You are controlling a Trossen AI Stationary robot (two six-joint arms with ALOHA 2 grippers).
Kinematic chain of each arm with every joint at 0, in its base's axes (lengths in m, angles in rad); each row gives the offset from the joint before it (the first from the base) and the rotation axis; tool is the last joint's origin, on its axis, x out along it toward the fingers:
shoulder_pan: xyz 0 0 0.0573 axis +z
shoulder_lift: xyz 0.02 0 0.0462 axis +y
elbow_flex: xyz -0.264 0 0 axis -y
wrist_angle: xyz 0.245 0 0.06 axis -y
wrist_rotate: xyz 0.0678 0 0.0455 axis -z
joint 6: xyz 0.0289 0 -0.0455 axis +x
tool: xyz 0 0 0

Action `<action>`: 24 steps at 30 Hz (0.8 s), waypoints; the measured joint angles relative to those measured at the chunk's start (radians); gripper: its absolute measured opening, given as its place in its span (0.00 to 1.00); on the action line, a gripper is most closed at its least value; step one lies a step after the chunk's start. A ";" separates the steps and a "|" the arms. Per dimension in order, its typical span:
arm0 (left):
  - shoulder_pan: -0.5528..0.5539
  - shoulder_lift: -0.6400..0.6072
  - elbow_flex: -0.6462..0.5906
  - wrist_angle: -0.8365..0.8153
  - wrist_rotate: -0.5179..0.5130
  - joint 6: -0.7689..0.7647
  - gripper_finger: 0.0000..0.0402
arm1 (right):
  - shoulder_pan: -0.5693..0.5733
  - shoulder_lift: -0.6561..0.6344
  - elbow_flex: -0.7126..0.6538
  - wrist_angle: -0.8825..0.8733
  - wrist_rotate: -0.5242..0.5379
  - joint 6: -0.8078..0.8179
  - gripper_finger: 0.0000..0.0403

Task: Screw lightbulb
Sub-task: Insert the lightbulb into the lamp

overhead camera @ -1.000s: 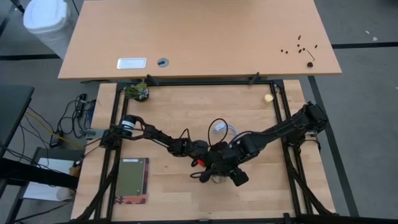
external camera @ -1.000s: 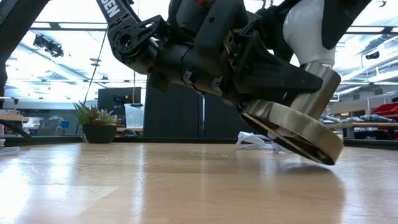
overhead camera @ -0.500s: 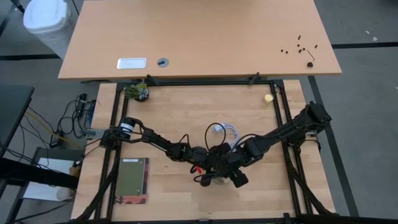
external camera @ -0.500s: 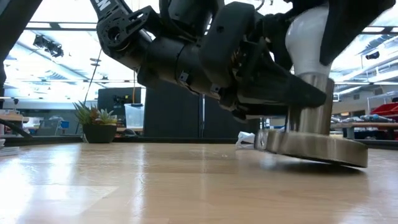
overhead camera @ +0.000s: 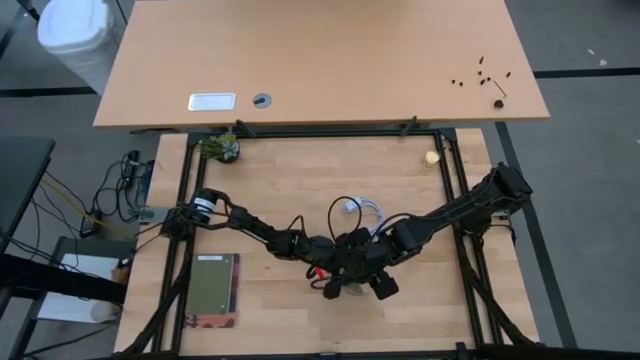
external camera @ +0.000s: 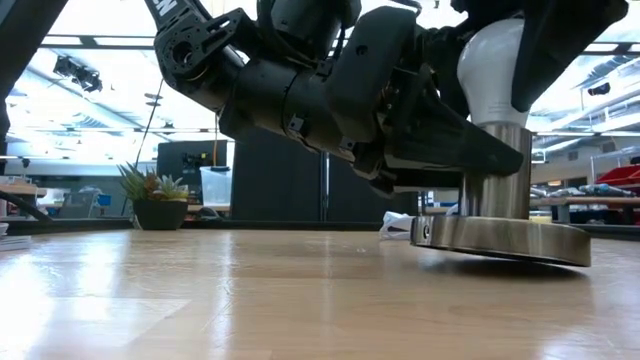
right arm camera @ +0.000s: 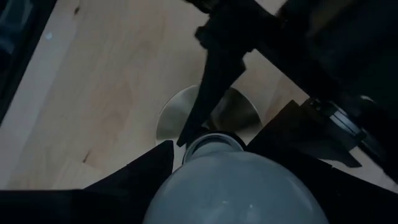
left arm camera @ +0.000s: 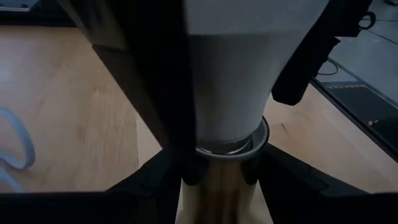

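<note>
Lightbulb point(external camera: 492, 62) stands upright in the brass socket base point(external camera: 505, 238) near the worktop's front edge, grasped by the right gripper point(right arm camera: 239, 165); left gripper point(left arm camera: 214, 168) clasps the socket's neck.

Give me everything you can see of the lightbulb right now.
The lightbulb is white and frosted, tapering down into the neck of the metal socket base, which rests nearly flat on the table. It stands upright, globe up. The right gripper holds its globe between dark fingers, while the left gripper clamps the socket's neck just below it. Its screw threads are hidden.
</note>
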 joint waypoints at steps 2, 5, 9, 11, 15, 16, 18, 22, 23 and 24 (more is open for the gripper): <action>0.000 0.000 0.000 0.000 -0.012 0.002 0.47 | -0.010 0.001 0.008 -0.018 -0.017 0.020 0.67; 0.001 0.000 0.000 0.000 -0.026 0.004 0.47 | -0.015 0.002 0.012 -0.026 -0.017 0.043 0.66; 0.000 0.000 0.000 0.000 -0.043 0.003 0.47 | -0.016 0.003 0.013 -0.029 -0.011 0.094 0.66; 0.000 0.000 0.000 0.000 -0.060 0.001 0.47 | -0.016 0.003 0.013 -0.030 0.005 0.133 0.66; 0.000 0.000 0.000 -0.001 -0.098 -0.013 0.47 | -0.016 0.003 0.013 -0.033 0.041 0.240 0.66; 0.000 0.000 0.000 0.000 -0.105 -0.019 0.47 | -0.016 0.003 0.013 -0.034 0.047 0.268 0.66; 0.000 0.000 0.000 -0.001 -0.130 -0.029 0.47 | -0.016 0.003 0.013 -0.035 0.073 0.341 0.66; -0.007 0.000 0.000 0.000 -0.188 -0.057 0.47 | -0.016 0.003 0.013 -0.055 0.118 0.487 0.66; -0.009 0.001 0.000 0.003 -0.202 -0.068 0.47 | -0.015 0.003 0.014 -0.063 0.132 0.518 0.66; -0.012 0.002 0.000 0.006 -0.216 -0.075 0.47 | -0.016 0.003 0.015 -0.069 0.141 0.550 0.66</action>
